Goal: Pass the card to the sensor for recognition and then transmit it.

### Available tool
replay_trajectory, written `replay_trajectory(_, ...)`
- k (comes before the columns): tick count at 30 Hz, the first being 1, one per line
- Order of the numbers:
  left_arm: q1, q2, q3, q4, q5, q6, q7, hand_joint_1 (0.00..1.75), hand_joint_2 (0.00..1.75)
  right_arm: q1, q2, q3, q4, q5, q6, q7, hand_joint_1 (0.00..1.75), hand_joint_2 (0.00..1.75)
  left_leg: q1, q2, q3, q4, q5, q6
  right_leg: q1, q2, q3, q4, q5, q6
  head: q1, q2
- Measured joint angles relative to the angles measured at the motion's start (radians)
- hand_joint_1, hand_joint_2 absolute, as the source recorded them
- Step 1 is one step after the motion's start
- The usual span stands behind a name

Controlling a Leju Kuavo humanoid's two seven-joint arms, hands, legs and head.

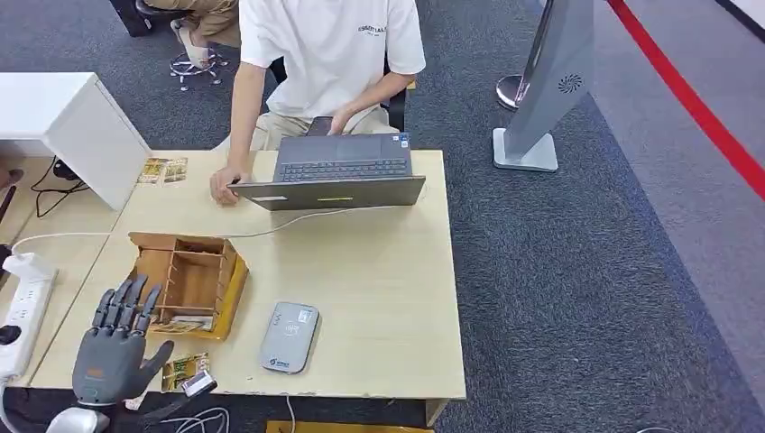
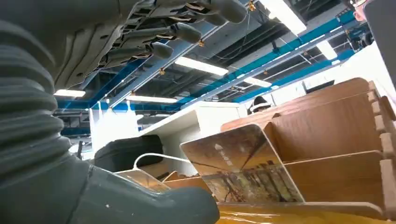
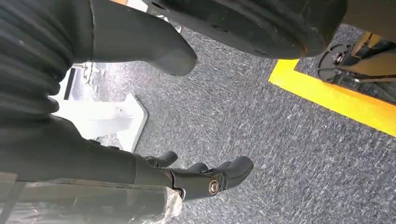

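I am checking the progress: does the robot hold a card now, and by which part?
Nothing is held. The left hand hovers open by the wooden rack, fingers spread; the right hand hangs empty over the carpet.

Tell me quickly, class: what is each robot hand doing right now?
Left hand: open, fingers spread, holding nothing, near the wooden card rack.
Right hand: holding nothing, fingers loosely curled over carpet.

Light wooden table (image 1: 379, 271), wooden card rack (image 1: 189, 281), grey sensor (image 1: 290, 336), open laptop (image 1: 338, 180), loose cards (image 1: 185, 371)
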Motion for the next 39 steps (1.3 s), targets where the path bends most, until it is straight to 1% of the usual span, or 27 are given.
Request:
replay_trajectory(7, -0.017, 0.008, -0.008, 0.011, 0.006, 0.0, 0.021, 0.0, 1.75, 0.0, 0.0, 0.0, 0.0, 0.003, 0.0, 0.0, 0.0, 1.75, 0.0, 0.0, 0.0, 0.0, 0.0, 0.0, 0.0, 0.0, 0.0, 0.0, 0.0, 0.0, 0.0, 0.0)
replay_trajectory(26, -0.03, 0.015, -0.034, 0.05, 0.018, 0.0, 0.024, 0.0, 1.75, 0.001, 0.0, 0.0, 0.0, 0.012, 0.0, -0.003, 0.0, 1.75, 0.0, 0.0, 0.0, 0.0, 0.0, 0.0, 0.0, 0.0, 0.0, 0.0, 0.0, 0.0, 0.0, 0.0)
replay_trajectory(33, -0.033, 0.016, -0.058, 0.06, 0.022, 0.0, 0.039, 0.0, 1.75, 0.001, 0.0, 0.0, 0.0, 0.013, 0.0, -0.003, 0.0, 1.75, 0.0, 0.0, 0.0, 0.0, 0.0, 0.0, 0.0, 0.0, 0.0, 0.0, 0.0, 0.0, 0.0, 0.0)
replay_trajectory(39, -0.042, 0.017, -0.073, 0.068, 0.025, 0.0, 0.041, 0.0, 1.75, 0.001, 0.0, 0.0, 0.0, 0.014, 0.0, -0.003, 0.0, 1.75, 0.0, 0.0, 0.0, 0.0, 0.0, 0.0, 0.0, 0.0, 0.0, 0.0, 0.0, 0.0, 0.0, 0.0)
